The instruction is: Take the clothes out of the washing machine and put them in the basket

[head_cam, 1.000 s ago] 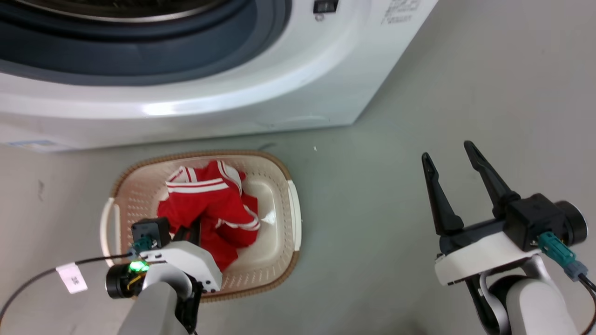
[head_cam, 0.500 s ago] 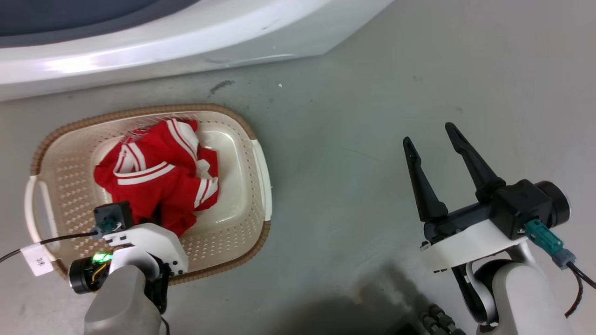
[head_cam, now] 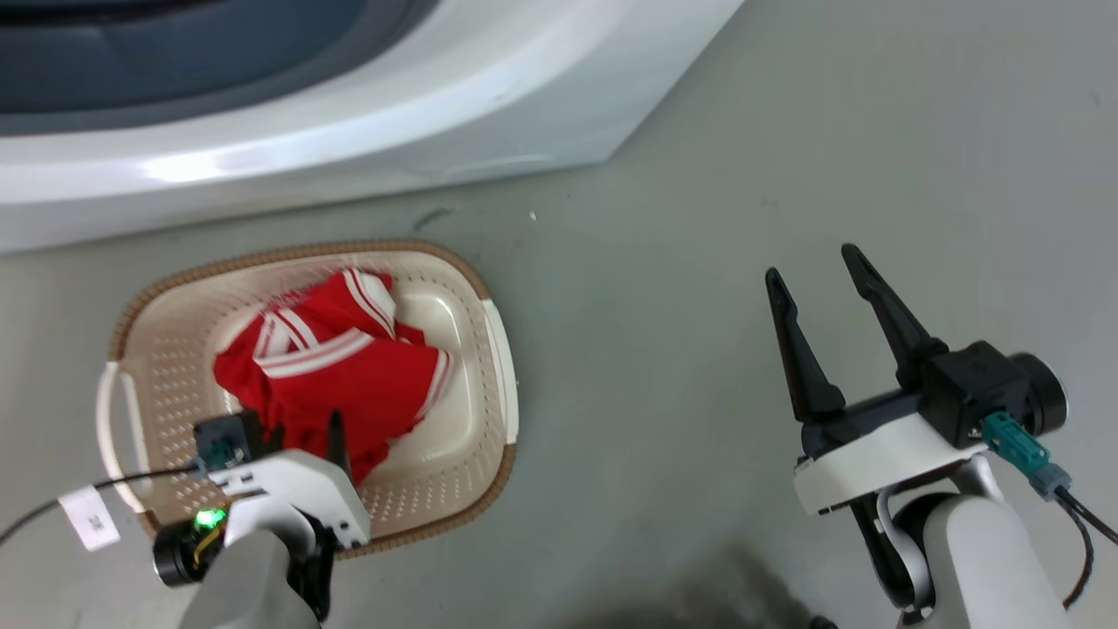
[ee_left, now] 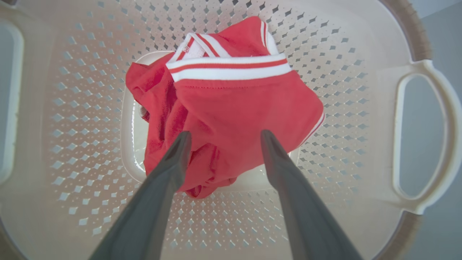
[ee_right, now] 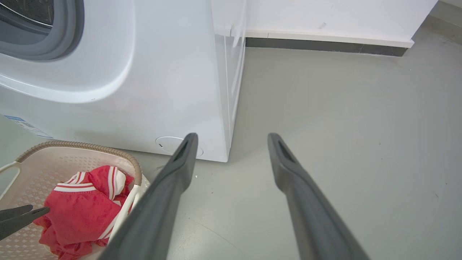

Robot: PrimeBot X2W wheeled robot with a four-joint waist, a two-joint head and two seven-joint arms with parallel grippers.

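Our left end effector point(ee_left: 225, 134) hangs with its fingers spread wide and nothing between them, the tips well above the clothes point(ee_left: 231, 104); they do not touch the fabric. The clothes lie directly under and ahead of the tips as a crumpled red heap on the bottom of the basket point(ee_left: 346, 108), wholly inside its walls. The heap's long axis runs crosswise to our fingers, in line with the basket's own length from handle to handle. Its white-striped band lies on the far side of the tips, also crosswise, with a second striped edge folded up beyond it. Our right end effector point(head_cam: 810, 264) is likewise wide open and empty, over bare floor point(head_cam: 655, 306) well to the right of the basket. The washing machine point(ee_right: 162, 90) stands beyond the basket, ahead and to the left of our right fingers. We judge the drop into the basket done, so the step in hand is drawing clear. Next we need a straight lift of the left arm, fingers kept apart so no fold snags, then a look into the drum, whose inside we cannot make out here.
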